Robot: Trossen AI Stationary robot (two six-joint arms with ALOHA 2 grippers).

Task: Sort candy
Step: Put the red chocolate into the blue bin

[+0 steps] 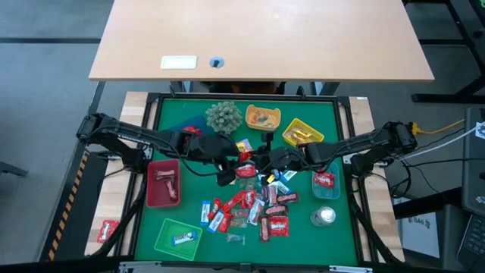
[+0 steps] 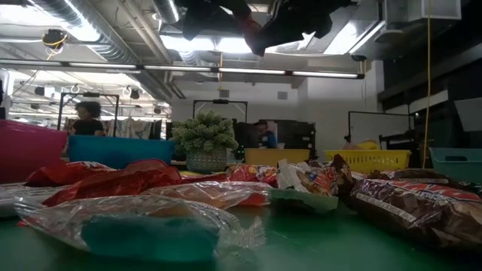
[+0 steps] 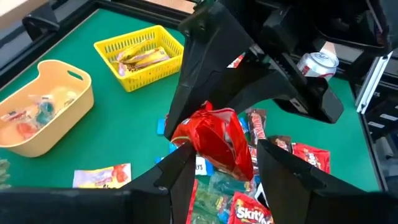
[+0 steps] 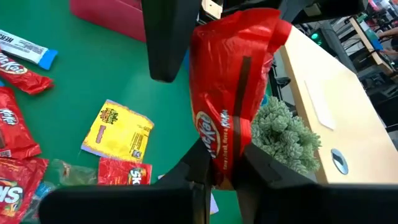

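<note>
A red KitKat packet (image 4: 233, 93) is up in the air over the middle of the green mat (image 1: 189, 205), between my two grippers. My right gripper (image 4: 224, 165) is shut on one end of it. My left gripper (image 3: 224, 155) is open, and its fingers stand on either side of the packet's (image 3: 214, 140) other end. I cannot tell whether they touch it. The other candy lies in a loose pile (image 1: 258, 208) on the mat under and in front of both grippers: red, yellow, blue-white and clear wrappers. My right gripper pinches the KitKat packet between its two fingers at the end nearest its wrist (image 4: 225, 149). The fingers come in roughly level from the table's right side. The packet is lifted clear of the mat and sticks out beyond the fingertips toward my left gripper.
Trays ring the pile: a red one (image 1: 151, 199) on the left, a green one (image 1: 165, 241) at the near left, an orange one (image 1: 250, 111) and a yellow basket (image 1: 317, 136) at the far side, a blue one (image 1: 336, 167) on the right. Plant ball (image 1: 222, 116) far; can (image 1: 326, 216) near right.
</note>
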